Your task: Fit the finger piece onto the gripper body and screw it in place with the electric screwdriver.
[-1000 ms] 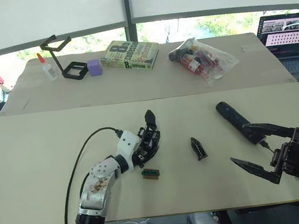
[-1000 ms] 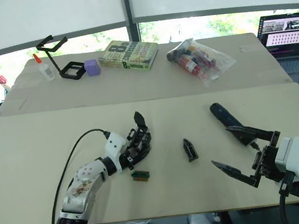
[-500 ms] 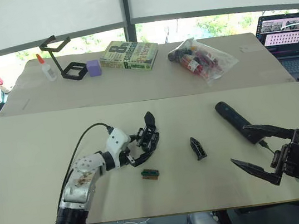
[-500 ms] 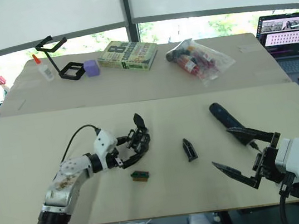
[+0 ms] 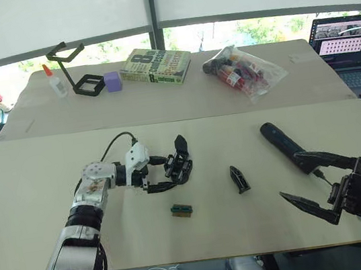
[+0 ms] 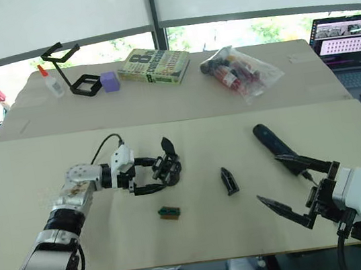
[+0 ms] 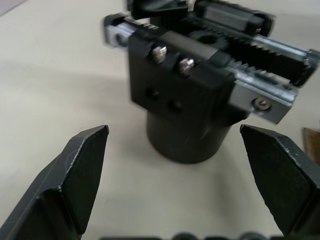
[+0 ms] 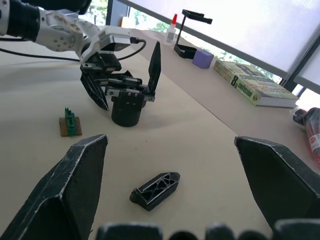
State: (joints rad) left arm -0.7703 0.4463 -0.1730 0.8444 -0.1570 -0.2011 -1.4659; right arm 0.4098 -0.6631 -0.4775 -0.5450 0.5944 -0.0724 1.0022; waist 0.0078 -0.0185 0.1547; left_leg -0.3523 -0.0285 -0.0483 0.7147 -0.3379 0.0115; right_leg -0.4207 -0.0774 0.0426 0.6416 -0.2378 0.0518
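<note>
We count one gripper body (image 5: pixel 180 165), one finger piece (image 5: pixel 239 178) and one electric screwdriver (image 5: pixel 285 147) on the near table (image 5: pixel 33 197), plus one small green-and-brown block (image 5: pixel 181 209) lying just in front of the gripper body. The gripper body stands upright on its round base, with its single pointed finger rising straight up. Our left gripper (image 5: pixel 162 173) is spread wide, its two fingers reaching to either side of the body's base; whether they touch it, we cannot tell. The finger piece lies flat between the gripper body and the screwdriver, apart from both, its long axis running roughly away from us. The screwdriver also lies flat, on a diagonal, with its rounded end pointing away and its thin metal bit toward our right gripper (image 5: pixel 324 187). That gripper is spread open and holds nothing, and sits just beside the bit end, near the table's front edge. There is bare tabletop all around the finger piece. On the far table we see one book (image 5: pixel 156 66), one glue bottle (image 5: pixel 55 81), one purple cube (image 5: pixel 114 82), one black wire stand (image 5: pixel 73 69) and one plastic bag of items (image 5: pixel 242 70); one laptop (image 5: pixel 347 43) sits at the right edge.
</note>
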